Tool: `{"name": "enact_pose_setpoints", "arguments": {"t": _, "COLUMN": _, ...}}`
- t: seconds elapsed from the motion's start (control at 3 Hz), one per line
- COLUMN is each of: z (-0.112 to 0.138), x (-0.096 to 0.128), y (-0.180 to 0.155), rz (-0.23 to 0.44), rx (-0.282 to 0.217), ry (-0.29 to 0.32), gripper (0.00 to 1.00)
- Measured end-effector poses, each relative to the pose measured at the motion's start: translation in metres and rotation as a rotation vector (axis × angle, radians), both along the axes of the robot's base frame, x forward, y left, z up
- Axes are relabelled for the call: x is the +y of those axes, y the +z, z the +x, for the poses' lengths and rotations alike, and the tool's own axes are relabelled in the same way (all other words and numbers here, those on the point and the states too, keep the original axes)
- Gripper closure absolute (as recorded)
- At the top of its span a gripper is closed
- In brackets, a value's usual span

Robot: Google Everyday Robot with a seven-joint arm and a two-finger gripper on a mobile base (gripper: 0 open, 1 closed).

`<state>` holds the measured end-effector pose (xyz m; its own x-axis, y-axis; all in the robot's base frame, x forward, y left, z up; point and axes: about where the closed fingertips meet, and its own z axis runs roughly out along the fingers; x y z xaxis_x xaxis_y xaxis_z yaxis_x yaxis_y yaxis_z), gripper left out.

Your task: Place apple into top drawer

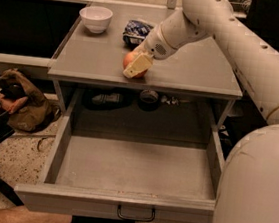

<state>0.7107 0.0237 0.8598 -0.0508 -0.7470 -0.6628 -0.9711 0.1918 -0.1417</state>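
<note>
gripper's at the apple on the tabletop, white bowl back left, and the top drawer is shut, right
Not quite. The top drawer is not shut: the camera view shows it pulled open below the tabletop, with a few items at its back. The rest holds: the gripper is at the apple near the tabletop's front edge, and the white bowl sits at the back left.

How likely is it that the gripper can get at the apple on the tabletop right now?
Probably yes. The gripper is right at the apple, near the front edge of the tabletop, with nothing between them. The white bowl and the blue packet sit farther back, out of the way.
</note>
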Motion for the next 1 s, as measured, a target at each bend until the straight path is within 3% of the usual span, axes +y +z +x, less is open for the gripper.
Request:
{"name": "enact_pose_setpoints", "arguments": {"t": 0.67, "z": -0.007, "x": 0.003, "y": 0.004, "rz": 0.000, "rx": -0.007, "ry": 0.012, "gripper": 0.88}}
{"name": "enact_pose_setpoints", "arguments": {"t": 1.0, "z": -0.029, "x": 0.003, "y": 0.017, "rz": 0.015, "rx": -0.037, "ry": 0.020, "gripper": 1.00}}
